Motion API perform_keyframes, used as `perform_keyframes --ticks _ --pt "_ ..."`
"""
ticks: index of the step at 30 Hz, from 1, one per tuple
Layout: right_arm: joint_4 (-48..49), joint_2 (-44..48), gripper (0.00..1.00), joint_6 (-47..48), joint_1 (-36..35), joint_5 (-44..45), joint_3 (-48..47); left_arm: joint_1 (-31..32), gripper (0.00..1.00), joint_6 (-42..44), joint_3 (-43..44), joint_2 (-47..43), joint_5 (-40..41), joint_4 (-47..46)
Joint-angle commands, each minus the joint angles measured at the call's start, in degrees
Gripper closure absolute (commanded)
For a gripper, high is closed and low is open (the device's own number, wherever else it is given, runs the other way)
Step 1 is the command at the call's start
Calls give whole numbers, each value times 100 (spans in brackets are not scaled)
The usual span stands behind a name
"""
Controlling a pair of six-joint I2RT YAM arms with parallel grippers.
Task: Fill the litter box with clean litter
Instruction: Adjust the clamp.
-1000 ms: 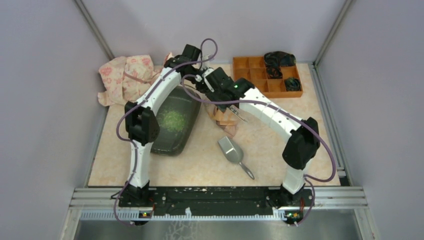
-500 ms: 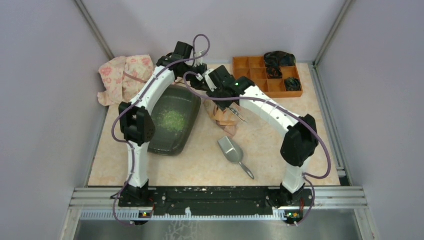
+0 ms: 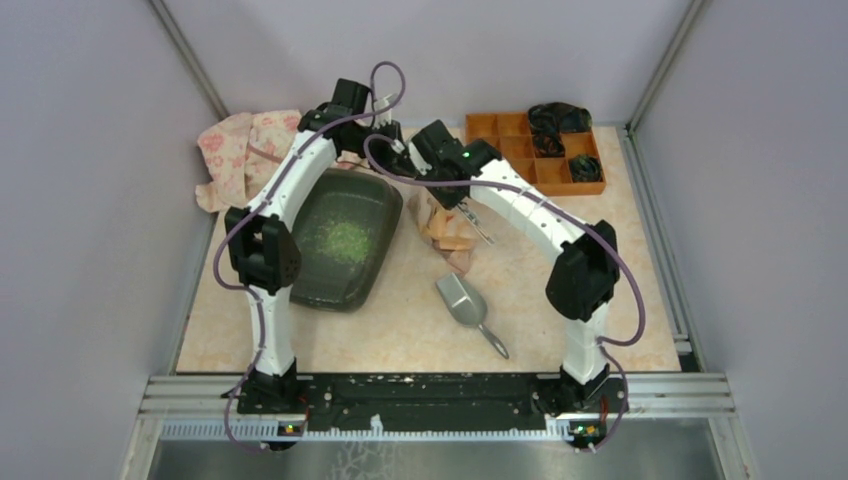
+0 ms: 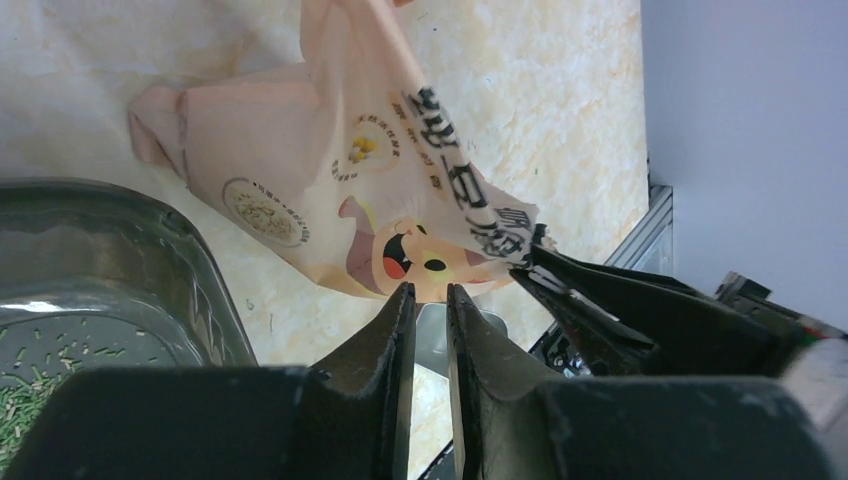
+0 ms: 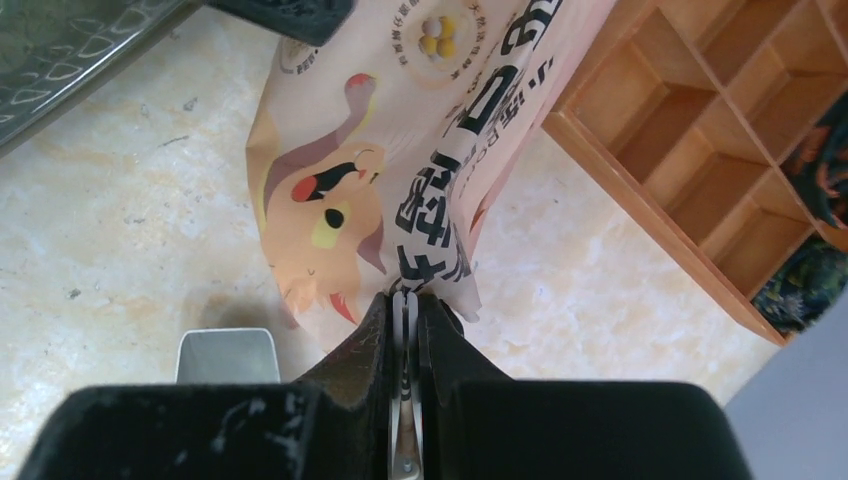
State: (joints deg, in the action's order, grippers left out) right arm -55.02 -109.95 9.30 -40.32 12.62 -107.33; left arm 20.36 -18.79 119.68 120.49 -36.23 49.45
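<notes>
The dark litter box [image 3: 322, 275] lies left of centre, with a loose patch of green clean litter [image 3: 346, 240] on its floor; its rim [image 4: 150, 215] and a few granules [image 4: 20, 400] show in the left wrist view. A peach printed bag [image 3: 446, 228] hangs off the table between the grippers. My right gripper [image 5: 403, 292] is shut on the bag's [image 5: 390, 150] printed edge. My left gripper [image 4: 430, 290] is empty, jaws a narrow slit apart.
A grey metal scoop [image 3: 462, 298] lies on the table in front of the bag. An orange compartmented organiser [image 3: 505, 135] with dark items stands at the back right. A crumpled pink floral cloth [image 3: 250, 150] lies at the back left. Walls enclose three sides.
My right gripper has closed onto the bag's edge. The left arm has drawn back and to the left, and the right arm has shifted left with it.
</notes>
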Motion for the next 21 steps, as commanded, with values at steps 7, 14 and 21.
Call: perform_keyframes --ticks 7,14,21 --pt "-834 615 100 -476 263 1317 -987 -12 78 42 -104 -292 -108 -146" --pt "-710 1296 100 -757 544 1869 -350 -9 78 15 -109 -372 -4 -155" --pt "156 1980 100 -761 805 1200 963 -16 78 1 -377 -507 98 -269"
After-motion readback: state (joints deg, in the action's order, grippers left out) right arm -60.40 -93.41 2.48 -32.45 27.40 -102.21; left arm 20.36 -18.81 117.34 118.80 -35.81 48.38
